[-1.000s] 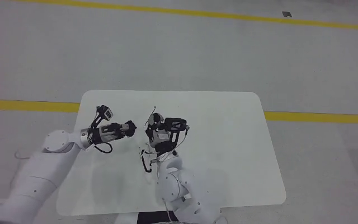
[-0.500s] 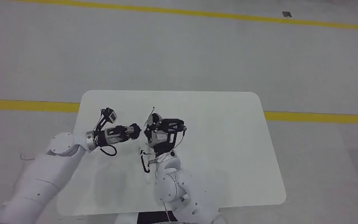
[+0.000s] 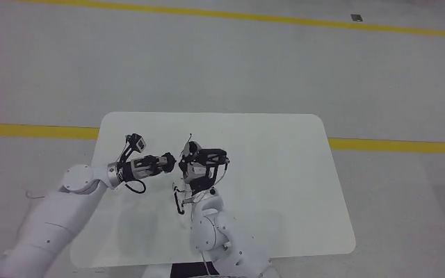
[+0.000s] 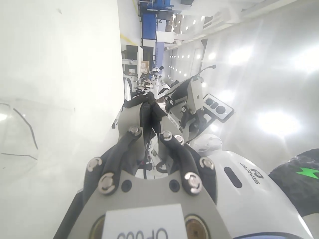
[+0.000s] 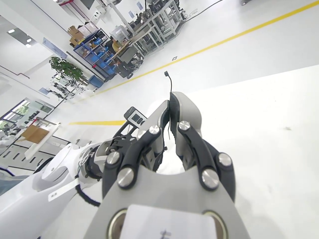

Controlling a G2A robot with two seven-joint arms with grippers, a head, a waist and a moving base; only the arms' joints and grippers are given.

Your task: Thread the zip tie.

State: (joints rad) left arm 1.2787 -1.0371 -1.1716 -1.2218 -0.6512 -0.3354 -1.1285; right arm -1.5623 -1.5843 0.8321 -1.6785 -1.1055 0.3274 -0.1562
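A thin black zip tie (image 5: 170, 85) stands up out of my right gripper (image 5: 170, 100), which is shut on its strap. The small square head is at the free end, and the tail ends between the finger bases. From above, the zip tie (image 3: 190, 142) sticks out past the right gripper (image 3: 189, 158) over the table's middle. My left gripper (image 3: 169, 161) is right beside it, fingers pressed together. In the left wrist view, the left gripper (image 4: 149, 103) is shut just short of the right gripper (image 4: 195, 78) and the zip tie (image 4: 206, 69). A thin dark strand runs between the left fingers; I cannot tell what it is.
The white table (image 3: 278, 174) has bare surface to the right and at the back. A black cable loop (image 3: 179, 198) hangs near the right arm's wrist. A yellow floor line (image 3: 389, 144) runs behind the table.
My left gripper has moved right, closing the gap to the right gripper; over the last half second it barely moved. The right gripper kept the zip tie and shifted slightly to the left.
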